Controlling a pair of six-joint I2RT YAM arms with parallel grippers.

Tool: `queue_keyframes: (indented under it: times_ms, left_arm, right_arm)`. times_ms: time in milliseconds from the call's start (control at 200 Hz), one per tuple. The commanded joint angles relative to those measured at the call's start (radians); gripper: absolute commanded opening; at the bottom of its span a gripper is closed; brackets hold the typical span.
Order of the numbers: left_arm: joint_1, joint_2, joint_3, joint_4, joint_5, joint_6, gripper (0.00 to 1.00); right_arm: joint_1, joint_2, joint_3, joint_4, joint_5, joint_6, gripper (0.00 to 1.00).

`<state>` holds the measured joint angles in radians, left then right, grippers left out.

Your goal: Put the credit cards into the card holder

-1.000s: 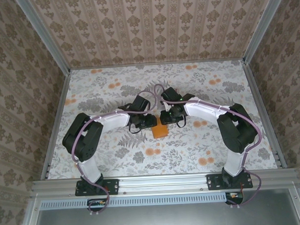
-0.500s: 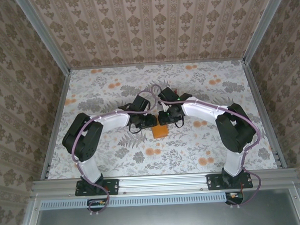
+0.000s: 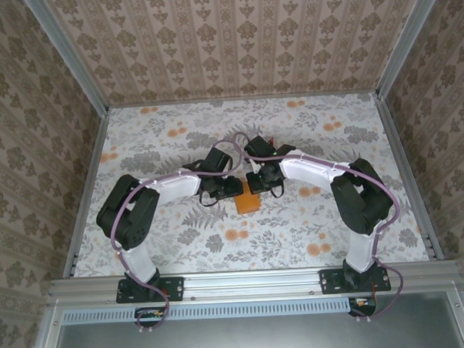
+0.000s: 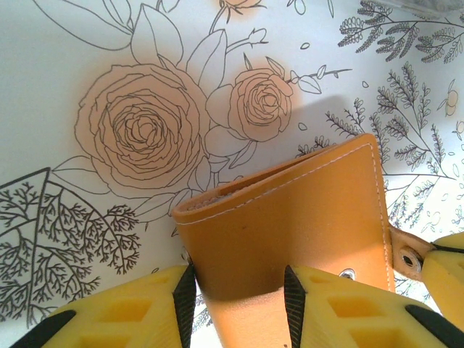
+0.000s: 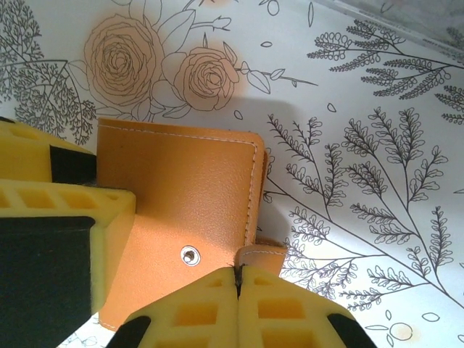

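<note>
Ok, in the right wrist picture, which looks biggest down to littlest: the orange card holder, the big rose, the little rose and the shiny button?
Largest to smallest:
1. card holder
2. big rose
3. little rose
4. shiny button
The holder lies beside the printed roses, nearer the camera, so it may look a bit extra big.

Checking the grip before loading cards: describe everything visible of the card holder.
The card holder is a flat orange pouch, leather-like, with pale stitching along its edges, a metal snap stud and a short strap tab. Its mouth gapes slightly. The left gripper clamps its body over the floral table; the shut right gripper pinches the tab.
</note>
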<state>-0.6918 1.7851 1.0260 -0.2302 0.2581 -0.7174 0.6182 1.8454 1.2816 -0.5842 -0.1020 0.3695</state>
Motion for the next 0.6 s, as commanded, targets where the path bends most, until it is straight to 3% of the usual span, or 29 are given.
queue_keyframes:
  times_ms: [0,310,595]
  left_arm:
    - [0.003,0.006,-0.015,0.023,0.014,0.009,0.4]
    - [-0.008,0.021,-0.021,0.047,0.018,-0.005,0.39]
    - [-0.021,0.033,-0.041,0.093,0.032,-0.029,0.22]
  right_arm:
    - [0.005,-0.058,-0.017,-0.014,-0.012,-0.006,0.01]
    - [0.018,-0.03,-0.041,0.022,-0.065,-0.011,0.0]
    - [0.035,0.027,-0.015,0.043,-0.103,-0.02,0.0]
